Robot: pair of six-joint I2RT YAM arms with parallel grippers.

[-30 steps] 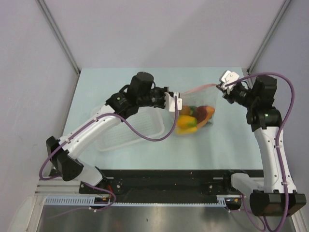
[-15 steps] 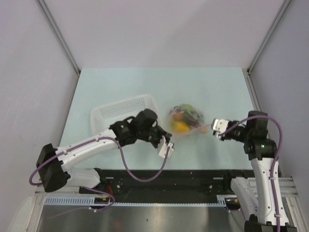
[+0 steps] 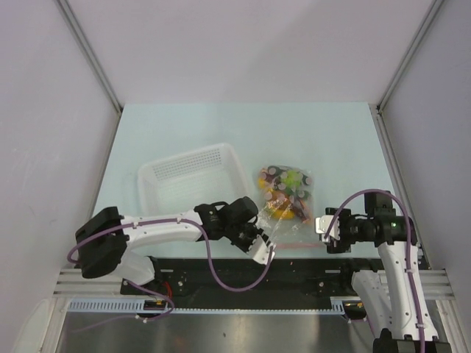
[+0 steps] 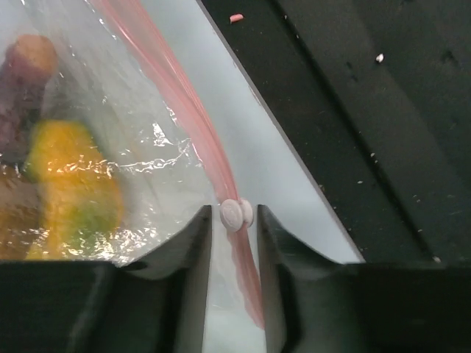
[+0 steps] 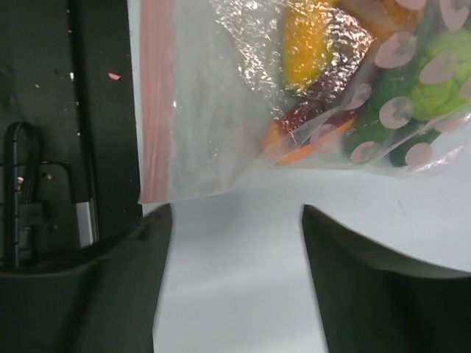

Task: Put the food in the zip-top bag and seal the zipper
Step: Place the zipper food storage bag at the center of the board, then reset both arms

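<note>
Currently clear crinkly zip-top bag (image 3: 285, 229), toy fruits and vegetables (image 3: 283, 187) inside, lies flat on pale surface (image 3: 331, 140). Left fingers (image 4: 193, 294) stand slightly open around pink-red zipper strip (image 4: 193, 118); right fingers (image 5: 110, 294) spread, empty. Suggest right anchors strip's end while left slides along, pressure even.

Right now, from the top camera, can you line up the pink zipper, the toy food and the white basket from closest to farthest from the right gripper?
Starting from the right gripper:
1. the zipper, just to its left, near the front.
2. the toy food, farther back and left, inside the zip-top bag.
3. the white basket, far left, beyond the food.
</note>
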